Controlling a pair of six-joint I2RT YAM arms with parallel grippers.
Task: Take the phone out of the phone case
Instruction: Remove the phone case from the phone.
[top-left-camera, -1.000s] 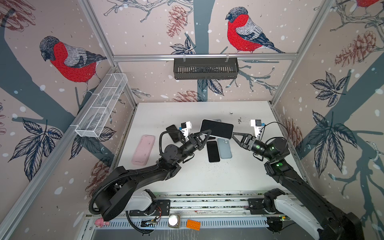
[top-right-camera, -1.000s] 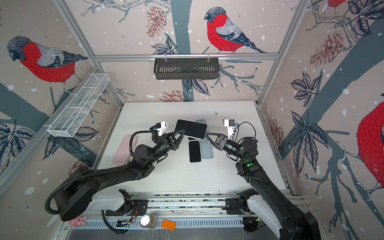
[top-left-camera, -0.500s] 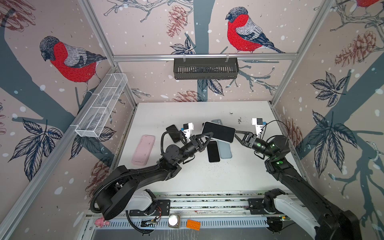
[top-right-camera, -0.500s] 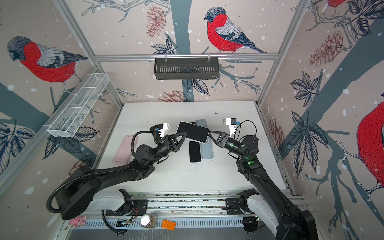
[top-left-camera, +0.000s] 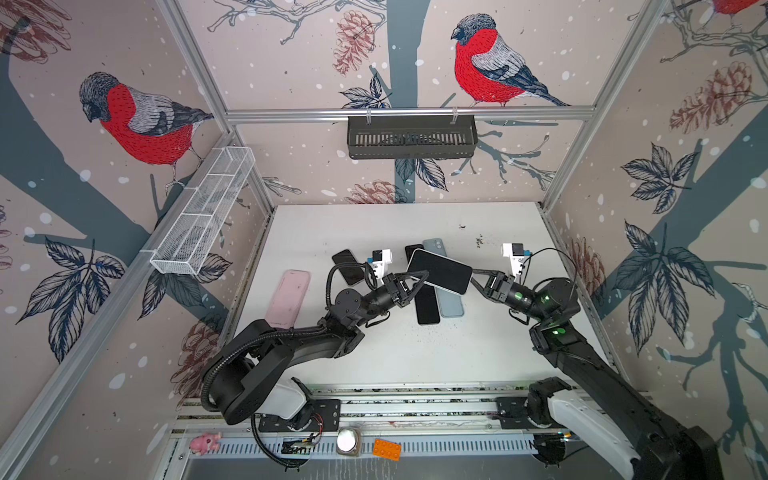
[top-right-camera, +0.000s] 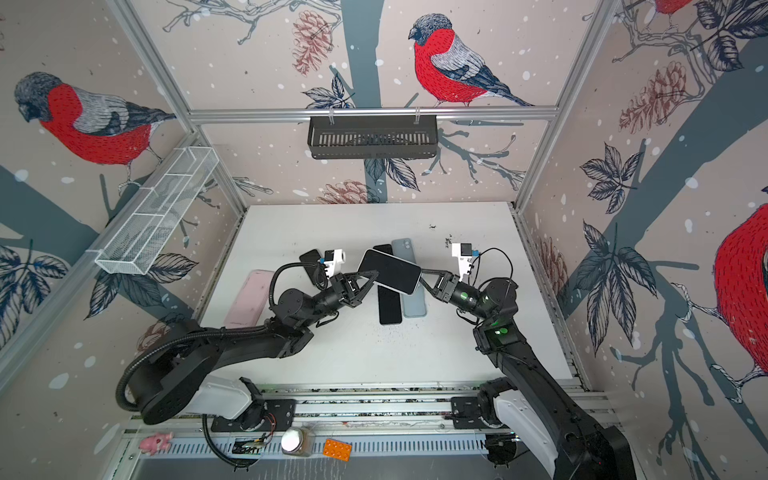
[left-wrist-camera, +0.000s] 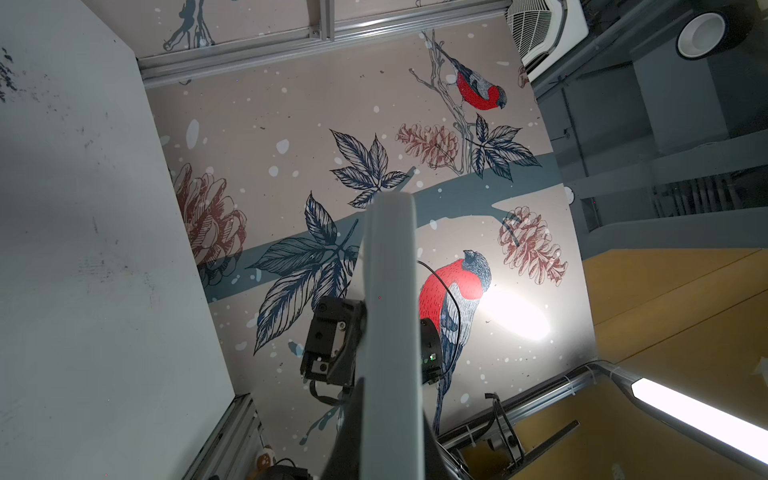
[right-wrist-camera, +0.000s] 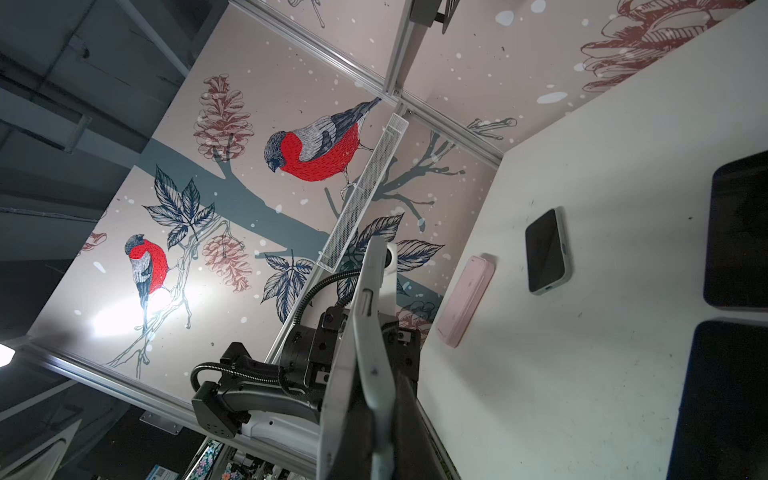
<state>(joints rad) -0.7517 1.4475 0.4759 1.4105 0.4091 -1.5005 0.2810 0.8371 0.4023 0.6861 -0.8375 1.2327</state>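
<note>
Phone (top-left-camera: 439, 271) between left gripper (top-left-camera: 420, 280), right gripper (top-left-camera: 473, 279)

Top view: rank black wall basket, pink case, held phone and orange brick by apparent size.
1. black wall basket
2. held phone and pink case: alike; phone nearer the camera, so unranked
3. orange brick

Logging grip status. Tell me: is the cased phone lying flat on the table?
No, the cased phone is held up off the table, clamped between the left tool and right tool.

Six phones, cased or bare: one raised phone (top-left-camera: 439, 271), five flat phones (top-left-camera: 428, 308). One pink case (top-left-camera: 289, 297). Two baskets: white mesh basket (top-left-camera: 203, 210), black basket (top-left-camera: 411, 137).
</note>
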